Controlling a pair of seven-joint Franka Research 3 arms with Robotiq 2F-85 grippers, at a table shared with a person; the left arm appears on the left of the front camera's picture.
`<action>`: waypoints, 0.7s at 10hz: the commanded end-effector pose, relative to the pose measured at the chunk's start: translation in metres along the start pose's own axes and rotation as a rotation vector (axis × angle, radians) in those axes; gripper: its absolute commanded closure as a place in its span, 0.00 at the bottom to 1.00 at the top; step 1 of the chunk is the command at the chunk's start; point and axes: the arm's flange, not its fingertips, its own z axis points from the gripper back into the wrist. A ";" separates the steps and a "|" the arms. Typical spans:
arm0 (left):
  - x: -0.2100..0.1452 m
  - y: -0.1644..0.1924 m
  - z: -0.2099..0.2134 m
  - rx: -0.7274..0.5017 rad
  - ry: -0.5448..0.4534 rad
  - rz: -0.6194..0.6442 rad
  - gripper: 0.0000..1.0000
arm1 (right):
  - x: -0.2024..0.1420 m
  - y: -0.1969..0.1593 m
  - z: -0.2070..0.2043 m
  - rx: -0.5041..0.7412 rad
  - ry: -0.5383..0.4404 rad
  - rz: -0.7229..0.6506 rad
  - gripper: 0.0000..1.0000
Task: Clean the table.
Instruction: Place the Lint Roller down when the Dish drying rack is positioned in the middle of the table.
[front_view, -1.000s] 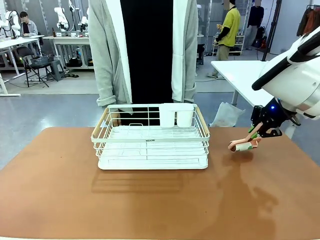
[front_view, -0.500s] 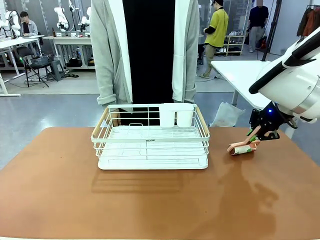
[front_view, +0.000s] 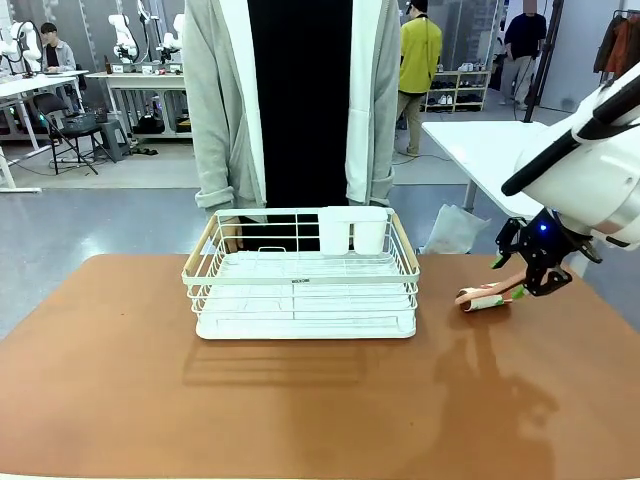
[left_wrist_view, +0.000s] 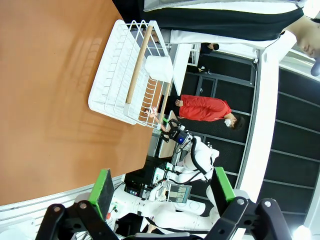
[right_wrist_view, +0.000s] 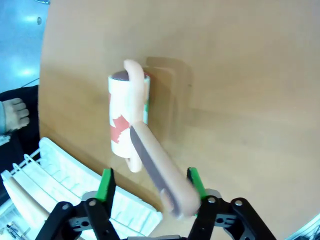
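Right wrist view: right tool (right_wrist_view: 150, 185) stands released around the lint roller (right_wrist_view: 129, 116) handle; light, rigid, sticky drum, resting on the table (right_wrist_view: 240, 90).

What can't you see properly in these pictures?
- Front view: whether the right gripper grips the lint roller; too small.
- Right wrist view: the roller's handle end, blurred near the fingers.
- Left wrist view: the wire rack's far side, cut by its near rim.
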 end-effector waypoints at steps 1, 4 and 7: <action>-0.001 -0.001 0.003 -0.022 0.000 -0.009 0.00 | -0.022 -0.002 0.024 -0.097 -0.030 -0.015 0.00; -0.001 -0.001 0.003 -0.022 0.000 -0.009 0.00 | -0.031 -0.008 0.032 -0.129 -0.040 -0.027 0.00; -0.001 -0.001 0.003 -0.022 0.000 -0.009 0.00 | -0.028 -0.005 0.037 -0.122 -0.048 -0.054 0.00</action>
